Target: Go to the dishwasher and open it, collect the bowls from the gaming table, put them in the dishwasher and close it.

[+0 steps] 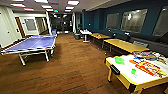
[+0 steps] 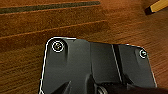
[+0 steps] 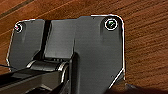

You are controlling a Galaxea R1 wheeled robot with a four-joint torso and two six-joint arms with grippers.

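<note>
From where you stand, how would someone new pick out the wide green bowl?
Look to the right of the room, at the white-topped gaming table with yellow sides, nearest the camera. The wide green bowl sits near its far left corner, apart from the colourful game boxes. It is broader than the small green bowl nearer the front.

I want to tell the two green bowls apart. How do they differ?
The wide green bowl is larger and sits toward the far end of the gaming table. The small green bowl is much smaller and sits nearer, beside the board-game boxes. Both are bright green and rest on the white top.
</note>
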